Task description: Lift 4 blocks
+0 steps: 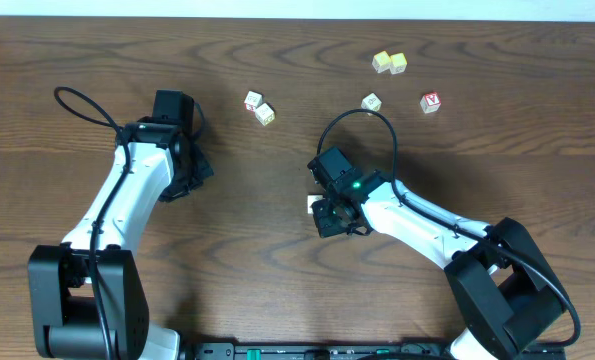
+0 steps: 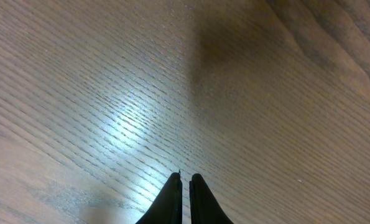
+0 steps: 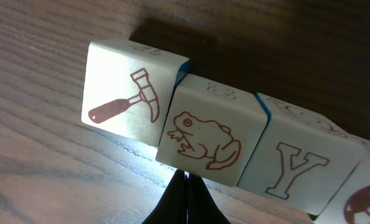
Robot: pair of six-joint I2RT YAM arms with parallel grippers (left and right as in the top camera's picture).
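Four whitish blocks with teal sides sit face to face in one line in the right wrist view. Their faces show a red hammer [image 3: 132,93], a frog [image 3: 206,134], a letter Y [image 3: 300,168] and a ball [image 3: 365,202]. My right gripper [image 3: 186,177] is shut, with its tips against the lower edge of the frog block and nothing between the fingers. From overhead only a white bit of the blocks [image 1: 312,204] shows beside the right gripper [image 1: 322,208]. My left gripper [image 2: 185,178] is shut over bare wood, with the left gripper [image 1: 199,168] far from the blocks.
Loose cubes lie at the back of the table [image 1: 97,50]. Two whitish ones [image 1: 259,107] lie left of centre, two yellowish ones [image 1: 389,63] lie further right, one pale cube [image 1: 372,102] lies below them, and a red-bordered cube [image 1: 431,102] lies rightmost.
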